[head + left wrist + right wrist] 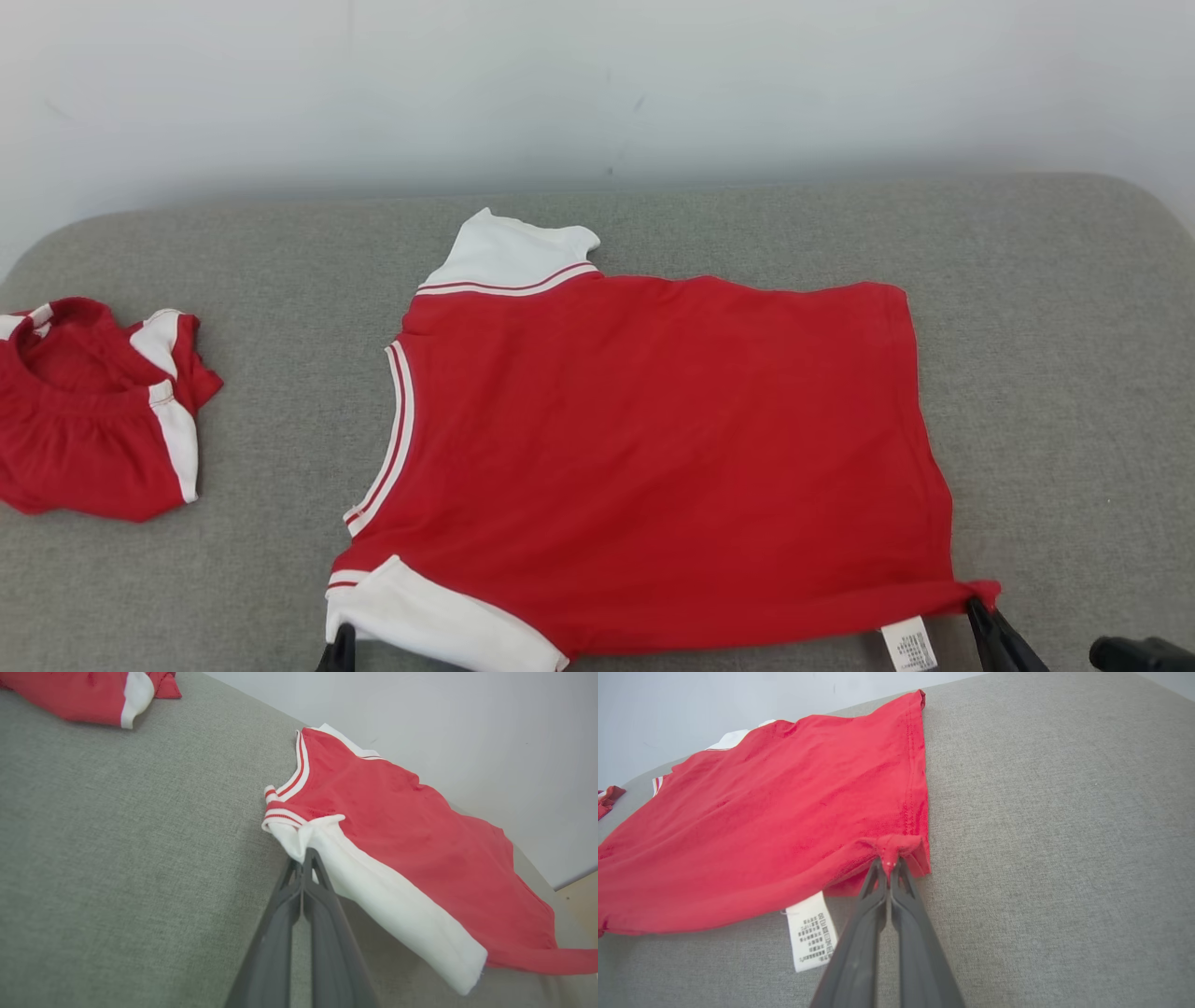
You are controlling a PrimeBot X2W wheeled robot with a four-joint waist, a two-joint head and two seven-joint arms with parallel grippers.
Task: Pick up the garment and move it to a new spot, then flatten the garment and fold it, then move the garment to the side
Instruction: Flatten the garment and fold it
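The garment [653, 448] lies spread on the grey counter [1046, 355], stretched between the two hands and reaching away from both sets of fingertips toward the pale wall [597, 84]. The left hand [303, 858] is clamped tight on the near edge of a white sleeve [373, 882], its jaws pressed together with cloth bunched at the tips. The right hand [889, 865] is likewise pinched shut on the hem corner [896, 844], where the red cloth gathers into a small knot just ahead of its tips.

Judging by the mostly smooth body, the placing looks done and the flattening is well along. The near edge between the hands sags a little, and folding and moving aside appear yet to come.

The cloth is a soft red knit, thin and limp, with faint ripples. The sleeves are white, and the neckline trim is white with red stripes. A printed care label [810, 933] hangs just left of the right hand. The counter's cover is a coarse woven grey with rounded corners. Well off to the left hand's outer side sits a second red piece [84, 420], crumpled.
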